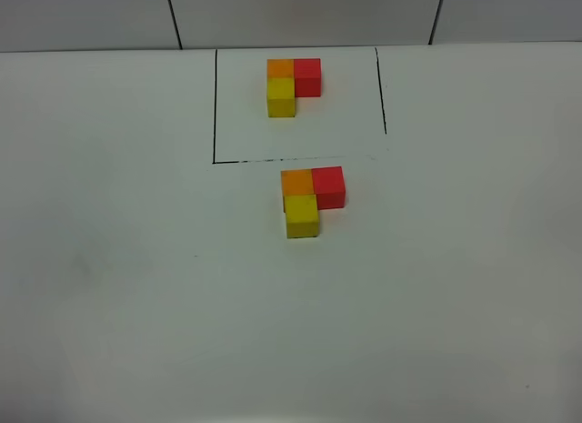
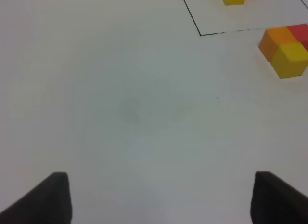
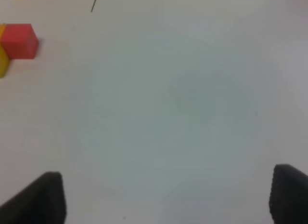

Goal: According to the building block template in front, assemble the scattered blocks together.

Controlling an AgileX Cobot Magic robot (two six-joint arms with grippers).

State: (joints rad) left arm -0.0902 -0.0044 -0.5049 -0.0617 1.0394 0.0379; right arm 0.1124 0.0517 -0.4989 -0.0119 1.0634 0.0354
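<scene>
White tabletop (image 1: pixel 136 287), black drawn lines (image 1: pixel 215 105) framing the far-centre building block template (image 1: pixel 293 85), scattered blocks (image 1: pixel 309 197) joined in matching L just nearer, orange, red, yellow touching

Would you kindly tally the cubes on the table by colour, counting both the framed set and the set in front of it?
Orange cubes: 2, framed and unframed
Red cubes: 2, framed and unframed
Yellow cubes: 2, framed and unframed
Total: 6 cubes
</scene>
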